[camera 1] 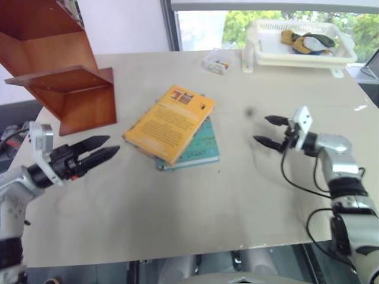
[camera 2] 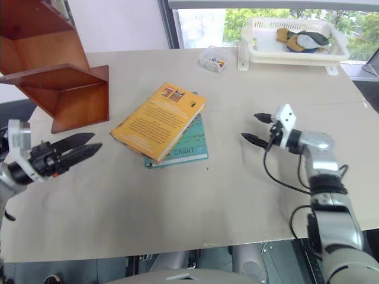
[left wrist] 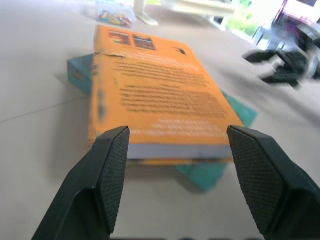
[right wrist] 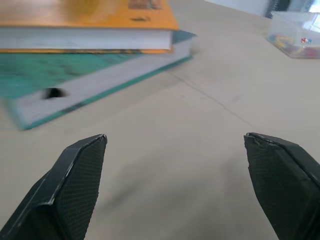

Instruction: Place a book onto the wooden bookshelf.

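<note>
Book: orange-yellow paperback book (camera 1: 170, 123) lies flat at centre frame of the head view, cover up, stacked askew on a teal-green book (camera 1: 196, 148); neither gripper touches it; not yet lifted
Stack: the upper book overhangs the lower one at its near-left end; judged useful, since the overhang leaves an edge free for a finger to get under
Left gripper: left gripper (camera 1: 99, 150) at lower left, level with the table, fingers apart by a moderate gap, nothing held; in its wrist view the near page edge of the book sits framed between the two fingers; judged to be lined up for an end-on pinch
Right gripper: right gripper (camera 1: 269, 131) at centre right, well apart from the books, jaws wide, nothing held; points toward the stack; judged to stand by as a brace or stop
Shelf: wooden bookshelf (camera 1: 69, 84) at upper left, near the book's far-left side; flat boards bare and open toward the table
Background: white plastic basket (camera 1: 296, 54) at upper right with cloth items in it; small clear box (camera 1: 217, 62) beside it
Writing: "GRANT" legible on the teal-green cover's lower edge; black text block on the orange cover too small to read; small pictures along its far edge
</note>
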`<action>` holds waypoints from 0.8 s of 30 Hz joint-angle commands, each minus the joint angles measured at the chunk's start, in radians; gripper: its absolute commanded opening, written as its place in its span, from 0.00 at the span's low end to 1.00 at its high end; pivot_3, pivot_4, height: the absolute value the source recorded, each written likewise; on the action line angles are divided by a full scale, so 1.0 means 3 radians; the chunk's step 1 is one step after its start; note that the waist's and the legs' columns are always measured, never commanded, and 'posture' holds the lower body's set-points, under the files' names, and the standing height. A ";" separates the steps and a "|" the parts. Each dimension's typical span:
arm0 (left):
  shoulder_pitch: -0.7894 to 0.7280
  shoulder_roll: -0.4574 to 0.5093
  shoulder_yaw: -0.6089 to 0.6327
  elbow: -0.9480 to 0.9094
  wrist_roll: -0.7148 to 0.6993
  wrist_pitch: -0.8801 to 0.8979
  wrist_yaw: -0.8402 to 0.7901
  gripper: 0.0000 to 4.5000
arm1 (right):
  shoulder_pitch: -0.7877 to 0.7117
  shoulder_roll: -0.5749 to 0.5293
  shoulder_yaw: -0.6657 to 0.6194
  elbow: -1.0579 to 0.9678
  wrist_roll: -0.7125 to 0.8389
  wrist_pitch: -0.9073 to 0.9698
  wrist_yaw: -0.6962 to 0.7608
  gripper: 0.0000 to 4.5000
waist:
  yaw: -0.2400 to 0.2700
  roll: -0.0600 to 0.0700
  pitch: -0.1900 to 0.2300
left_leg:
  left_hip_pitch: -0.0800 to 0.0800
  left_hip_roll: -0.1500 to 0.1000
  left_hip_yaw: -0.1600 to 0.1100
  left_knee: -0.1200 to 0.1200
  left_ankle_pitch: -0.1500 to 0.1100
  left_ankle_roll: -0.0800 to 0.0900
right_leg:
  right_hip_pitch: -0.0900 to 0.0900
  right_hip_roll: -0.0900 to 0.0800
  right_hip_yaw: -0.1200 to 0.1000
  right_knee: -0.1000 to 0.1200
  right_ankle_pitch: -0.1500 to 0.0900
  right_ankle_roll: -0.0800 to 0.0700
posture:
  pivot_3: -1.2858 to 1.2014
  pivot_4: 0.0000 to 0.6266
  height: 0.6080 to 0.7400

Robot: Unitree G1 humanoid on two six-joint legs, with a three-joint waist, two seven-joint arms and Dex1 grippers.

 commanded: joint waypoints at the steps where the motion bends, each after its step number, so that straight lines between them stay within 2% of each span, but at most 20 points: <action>1: -0.0813 0.0114 -0.0229 0.1167 0.0325 -0.0063 -0.0130 0.74 | 0.0292 -0.0179 -0.0181 -0.0874 0.0328 0.0420 -0.0101 1.00 | 0.0031 -0.0004 -0.0002 | -0.0001 -0.0001 -0.0003 0.0001 0.0000 0.0000 | 0.0001 0.0000 -0.0009 0.0000 0.0000 0.0000 | 0.52 0.24 1.00; 5: -0.1645 0.0019 -0.0499 0.2264 0.0782 -0.0368 -0.0126 0.74 | 0.0542 -0.0208 -0.0240 -0.1375 0.0454 0.0669 -0.0353 1.00 | 0.0012 -0.0012 -0.0005 | 0.0002 -0.0005 0.0000 0.0008 0.0000 0.0001 | 0.0003 -0.0001 -0.0009 0.0008 0.0001 0.0002 | 0.52 0.24 1.00; 7: -0.1904 -0.0054 -0.0576 0.2587 0.0935 -0.0467 -0.0110 0.74 | 0.0613 -0.0205 -0.0255 -0.1503 0.0480 0.0735 -0.0453 1.00 | 0.0023 -0.0014 -0.0005 | 0.0002 -0.0006 0.0002 0.0009 0.0000 0.0001 | 0.0003 -0.0001 -0.0008 0.0009 0.0002 0.0003 | 0.52 0.24 1.00; 10: -0.2211 -0.0250 -0.0759 0.2946 0.1157 -0.0279 -0.0269 0.74 | 0.0747 -0.0271 -0.0335 -0.1795 0.0640 0.0874 -0.0492 1.00 | 0.0035 -0.0015 -0.0004 | -0.0003 -0.0006 0.0000 0.0010 0.0001 0.0001 | 0.0000 -0.0001 -0.0011 0.0008 0.0002 0.0003 | 0.52 0.24 1.00; 18: -0.2484 -0.0528 -0.0870 0.3297 0.1519 -0.0070 -0.0295 0.74 | 0.1013 -0.0655 -0.0693 -0.2358 0.1425 0.1443 -0.0313 1.00 | 0.0073 -0.0027 -0.0008 | -0.0038 -0.0005 -0.0005 0.0033 0.0000 0.0002 | -0.0024 0.0001 -0.0017 0.0014 0.0002 0.0004 | 0.52 0.24 1.00; 22: -0.2538 -0.0616 -0.0776 0.3355 0.1558 -0.0086 -0.0162 0.74 | 0.1103 -0.0745 -0.0743 -0.2448 0.1452 0.1459 -0.0401 1.00 | 0.0098 -0.0029 -0.0008 | -0.0038 -0.0006 -0.0005 0.0045 0.0000 0.0003 | -0.0023 -0.0002 -0.0016 0.0027 0.0002 0.0004 | 0.52 0.24 1.00; 24: -0.2565 -0.0625 -0.0746 0.3351 0.1540 -0.0012 -0.0271 0.74 | 0.1150 -0.0746 -0.0765 -0.2473 0.1479 0.1460 -0.0431 1.00 | 0.0105 -0.0032 -0.0008 | -0.0037 -0.0008 -0.0005 0.0054 -0.0005 0.0011 | -0.0022 -0.0004 -0.0016 0.0038 0.0002 0.0005 | 0.52 0.24 1.00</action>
